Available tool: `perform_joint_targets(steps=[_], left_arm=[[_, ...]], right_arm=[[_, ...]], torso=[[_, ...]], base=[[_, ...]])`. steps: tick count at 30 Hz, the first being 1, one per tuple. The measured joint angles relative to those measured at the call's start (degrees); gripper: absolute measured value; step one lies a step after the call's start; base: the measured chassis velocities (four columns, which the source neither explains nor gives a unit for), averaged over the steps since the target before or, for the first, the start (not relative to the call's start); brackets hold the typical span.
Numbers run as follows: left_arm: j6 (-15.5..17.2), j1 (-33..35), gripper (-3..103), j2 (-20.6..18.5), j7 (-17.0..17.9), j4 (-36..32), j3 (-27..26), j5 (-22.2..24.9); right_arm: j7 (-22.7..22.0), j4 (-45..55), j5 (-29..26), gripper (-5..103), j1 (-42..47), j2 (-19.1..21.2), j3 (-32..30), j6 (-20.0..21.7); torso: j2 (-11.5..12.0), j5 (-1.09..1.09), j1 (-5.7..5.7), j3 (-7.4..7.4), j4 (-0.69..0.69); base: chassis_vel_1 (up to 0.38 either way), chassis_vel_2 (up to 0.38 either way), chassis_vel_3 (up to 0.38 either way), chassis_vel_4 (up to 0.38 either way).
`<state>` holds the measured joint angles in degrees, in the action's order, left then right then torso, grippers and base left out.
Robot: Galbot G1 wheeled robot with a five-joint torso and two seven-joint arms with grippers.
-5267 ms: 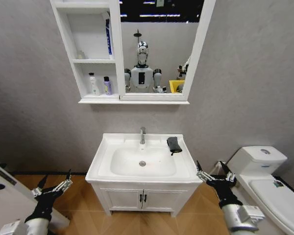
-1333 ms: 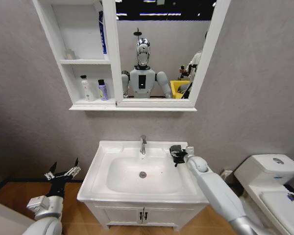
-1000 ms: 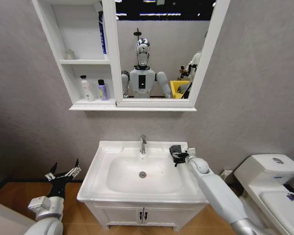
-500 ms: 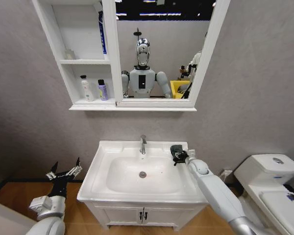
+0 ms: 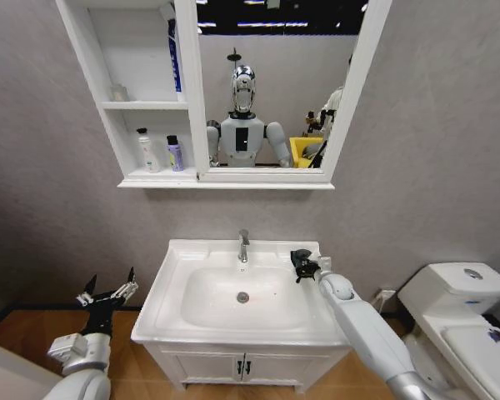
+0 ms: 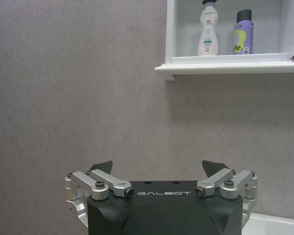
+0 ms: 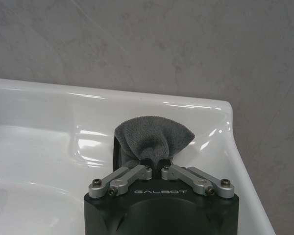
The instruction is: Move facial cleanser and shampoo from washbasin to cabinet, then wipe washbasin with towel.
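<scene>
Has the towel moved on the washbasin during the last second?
Yes, slightly. The towel, pinched by the right gripper, has shifted a little to the right, away from the faucet, on the back right ledge of the washbasin.

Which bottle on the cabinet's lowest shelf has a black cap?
The purple bottle, right of the white bottle, whose cap is white.

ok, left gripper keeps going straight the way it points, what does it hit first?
Probably the grey textured wall; nothing shows between it and the open left gripper. Depth is unclear.
</scene>
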<state>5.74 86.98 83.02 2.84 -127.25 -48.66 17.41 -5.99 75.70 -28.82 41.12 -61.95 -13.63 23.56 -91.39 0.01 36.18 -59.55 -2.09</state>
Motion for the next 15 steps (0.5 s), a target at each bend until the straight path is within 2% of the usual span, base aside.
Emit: perform_joint_targets(steps=[2,3,6,7,9,10,12,15], left_arm=[[0.0,0.0,100,0.0,0.0,-0.2,0.4,0.0],[0.0,0.0,100,0.0,0.0,-0.2,0.4,0.0],[0.0,-0.1,100,0.0,0.0,-0.2,0.9,-0.2],[0.0,-0.1,100,0.0,0.0,-0.2,0.9,-0.2],[0.0,-0.2,100,0.0,0.0,-0.2,1.5,-0.5],[0.0,-0.2,100,0.0,0.0,-0.2,1.5,-0.5],[0.0,-0.3,100,0.0,0.1,0.0,2.0,-0.9],[0.0,-0.4,100,0.0,0.1,0.0,2.3,-1.0]], right_arm=[[-1.3,6.2,0.4,4,3.0,0.8,0.4,-0.1],[-1.3,6.2,0.4,4,3.0,0.8,0.4,-0.1],[-6.6,15.3,-1.2,4,7.7,0.5,1.9,1.5],[-6.6,15.3,-1.2,4,7.7,0.5,1.9,1.5],[-14.3,21.7,-4.5,4,10.7,-1.0,4.4,3.4],[-14.3,21.7,-4.5,4,10.7,-1.0,4.4,3.4],[-22.6,25.4,-9.8,4,12.2,-3.4,7.4,6.4],[-24.7,25.3,-11.4,4,12.4,-4.3,8.1,7.6]], torso=[[0.0,-0.03,0.00,0.00,-0.01],[0.0,-0.03,0.00,0.00,-0.01],[0.0,-0.01,-0.01,0.01,0.01],[0.0,-0.01,-0.01,0.01,0.01],[0.0,-0.02,-0.01,0.01,0.00],[0.0,-0.02,-0.01,0.01,0.00],[0.0,-0.02,-0.01,0.01,-0.01],[0.0,-0.02,-0.01,0.01,-0.01]], base=[[0.000,0.000,0.000,0.000],[0.000,0.000,0.000,0.000],[0.000,0.000,0.000,0.000],[0.000,0.000,0.000,0.000],[0.000,0.000,0.000,0.000],[0.000,0.000,0.000,0.000],[0.000,0.000,0.000,0.000],[0.000,0.000,0.000,0.000]])
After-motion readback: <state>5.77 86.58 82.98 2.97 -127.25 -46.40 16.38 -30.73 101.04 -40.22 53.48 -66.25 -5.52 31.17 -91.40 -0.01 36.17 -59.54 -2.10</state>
